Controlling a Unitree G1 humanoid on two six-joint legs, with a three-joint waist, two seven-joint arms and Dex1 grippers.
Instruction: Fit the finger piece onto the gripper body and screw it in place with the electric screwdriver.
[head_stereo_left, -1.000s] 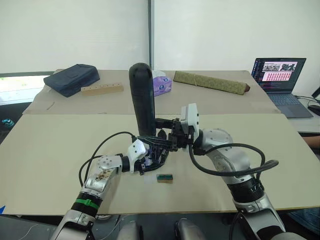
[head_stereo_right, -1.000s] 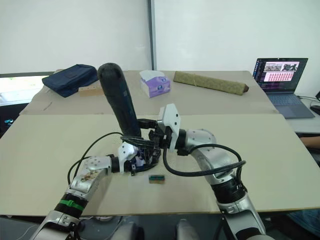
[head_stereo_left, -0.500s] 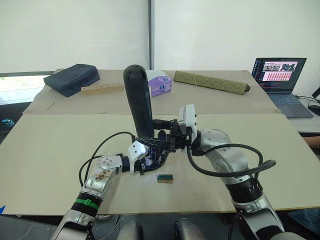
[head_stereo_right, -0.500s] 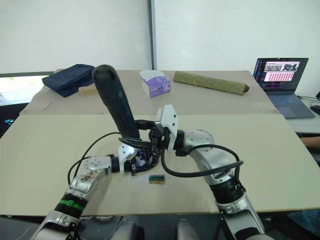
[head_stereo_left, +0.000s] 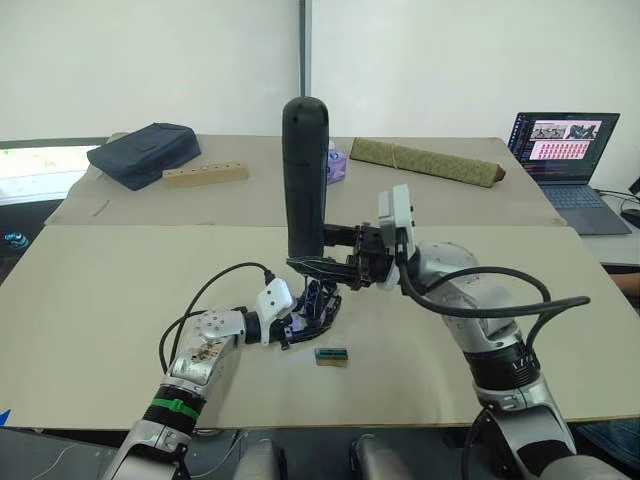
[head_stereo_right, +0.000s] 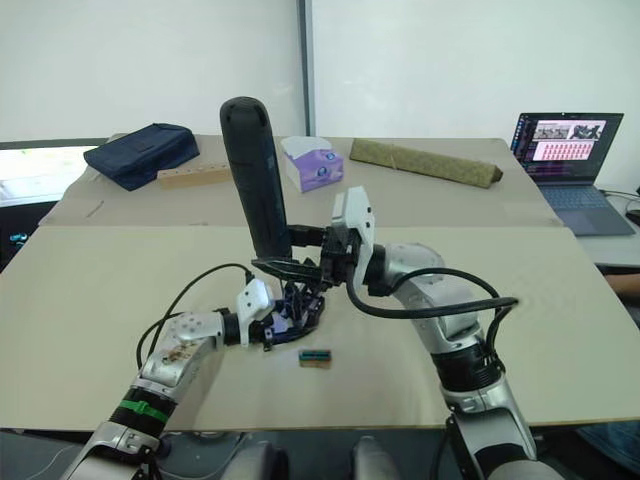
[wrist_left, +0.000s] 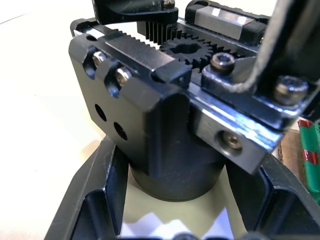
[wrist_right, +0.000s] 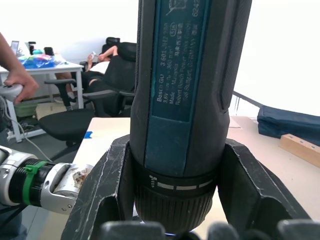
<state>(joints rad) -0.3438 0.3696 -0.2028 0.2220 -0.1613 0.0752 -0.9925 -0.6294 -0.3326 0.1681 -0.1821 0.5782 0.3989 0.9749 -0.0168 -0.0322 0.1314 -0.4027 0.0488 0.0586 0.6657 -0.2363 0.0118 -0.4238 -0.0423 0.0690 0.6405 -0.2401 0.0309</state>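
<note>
The gripper body (head_stereo_left: 316, 304), a squat black block with a toothed bracket and gear on top (wrist_left: 165, 120), stands on the table near the middle. My left gripper (head_stereo_left: 298, 322) is shut on its base, a finger (wrist_left: 95, 205) on each side. My right gripper (head_stereo_left: 322, 262) is shut on the lower end of the electric screwdriver (head_stereo_left: 305, 175), which stands upright just above the body; its label shows in the right wrist view (wrist_right: 187, 90). The bit tip is hidden. I cannot pick the finger piece out among the black parts.
A small green box (head_stereo_left: 331, 355) lies just in front of the gripper body. Along the back stand a navy bag (head_stereo_left: 143, 153), a wooden block (head_stereo_left: 205, 176), a tissue box (head_stereo_right: 312, 163), an olive rolled mat (head_stereo_left: 425, 160) and a laptop (head_stereo_left: 565, 140). A person's arm (wrist_right: 14, 67) shows off to the side.
My right gripper has swung the electric screwdriver from a leftward lean to upright, and carried it a little right and up. The left gripper and gripper body have stayed put.
</note>
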